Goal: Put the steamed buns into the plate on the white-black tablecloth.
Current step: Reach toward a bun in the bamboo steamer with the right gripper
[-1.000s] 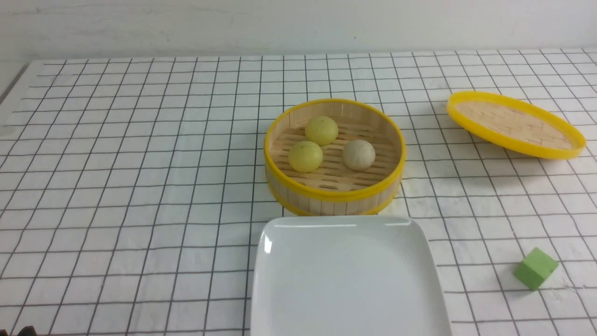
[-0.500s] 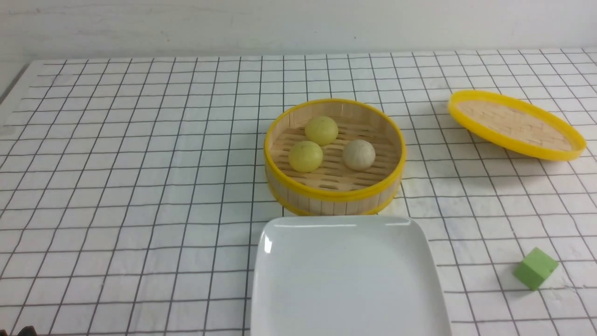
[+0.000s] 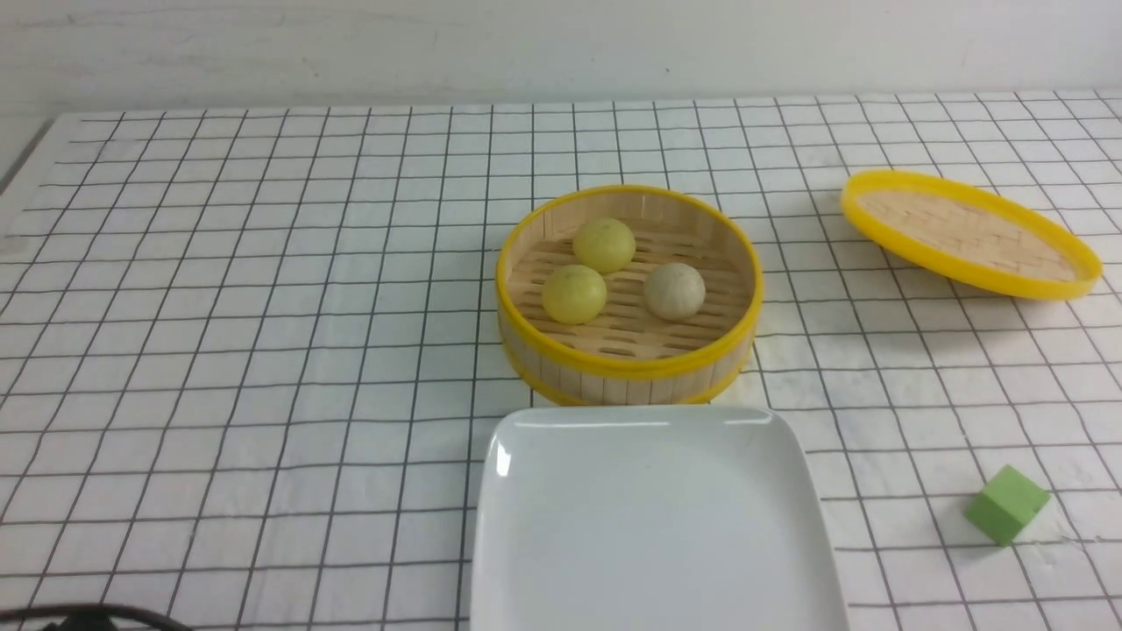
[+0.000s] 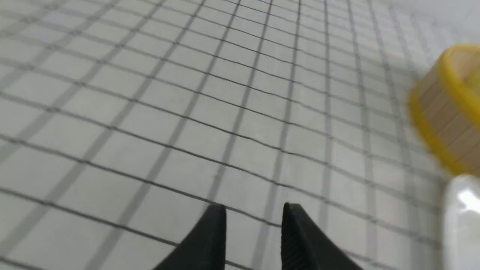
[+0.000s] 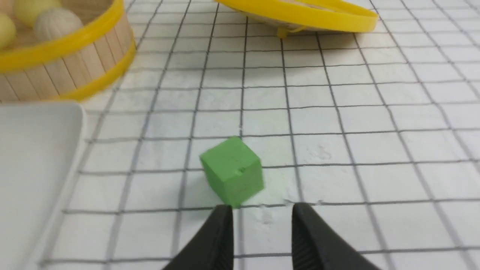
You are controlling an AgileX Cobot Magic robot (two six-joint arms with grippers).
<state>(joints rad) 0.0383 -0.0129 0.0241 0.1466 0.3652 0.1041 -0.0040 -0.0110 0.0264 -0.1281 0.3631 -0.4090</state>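
Your three buns [image 3: 674, 290] sit in the steamer basket [image 3: 628, 368], just behind the plate [image 3: 653, 526] on the checked cloth [image 3: 263, 350]. Your left gripper [image 4: 254, 221] hangs parted over cloth, well apart from them; your right gripper [image 5: 262, 221], also parted and holding nothing, is beside the green cube [image 5: 232, 170].

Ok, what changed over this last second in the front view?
Only a dark curved shape at the bottom-left edge, probably part of the left arm, has pushed further into view. Nothing was gripped or released. The steamed buns stay in the steamer basket, the plate stays bare, and the lid and green cube have not moved.
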